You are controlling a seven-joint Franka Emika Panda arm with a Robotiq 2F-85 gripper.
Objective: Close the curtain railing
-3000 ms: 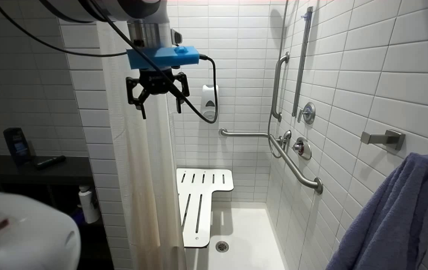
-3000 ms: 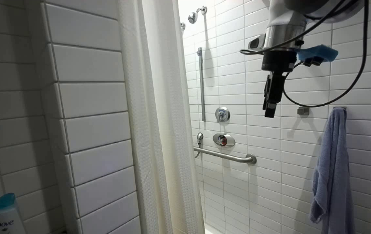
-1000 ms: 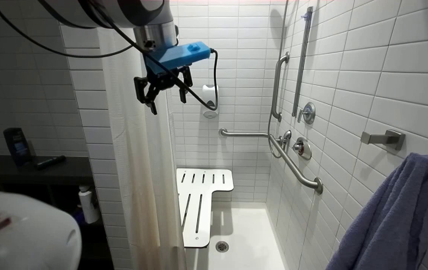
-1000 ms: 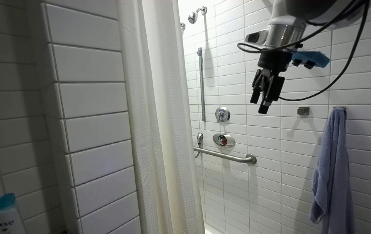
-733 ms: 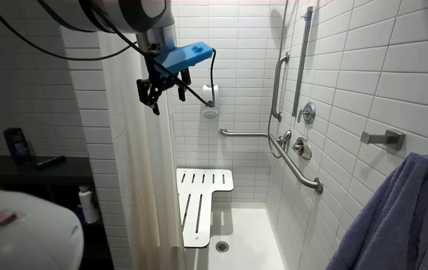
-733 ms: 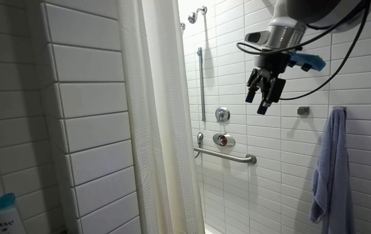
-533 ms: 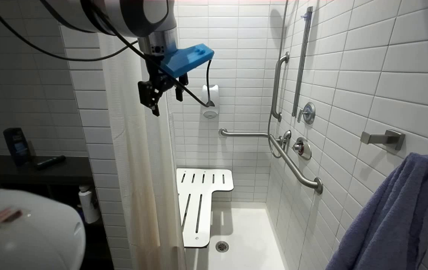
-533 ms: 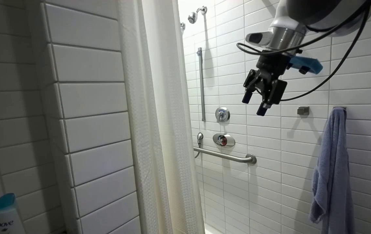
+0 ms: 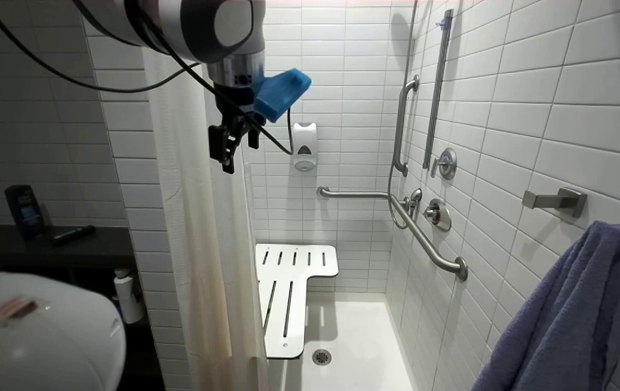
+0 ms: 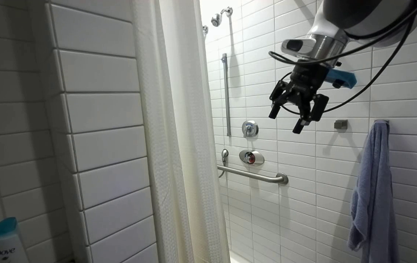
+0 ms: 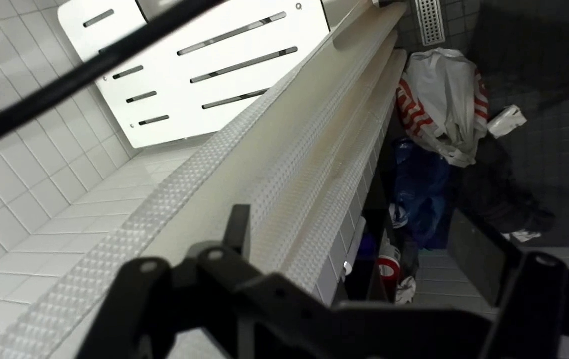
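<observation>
Black two-fingered end effector (image 10: 285,119), empty and spread wide, with a tall white pleated fabric shower curtain (image 10: 182,128) off to its side.
The end effector grips nothing; its fingers slant down toward the curtain, which hangs clear of it, gathered, long axis upright, folds running from above the end effector to well below. In the wrist view they pass beyond the fingertips, more behind one finger than the other, so the coming move likely calls for a sideways reach to them. Farther and lower sits a white slotted L-shaped shower seat (image 9: 288,272), partly hidden by the curtain in an exterior view.
</observation>
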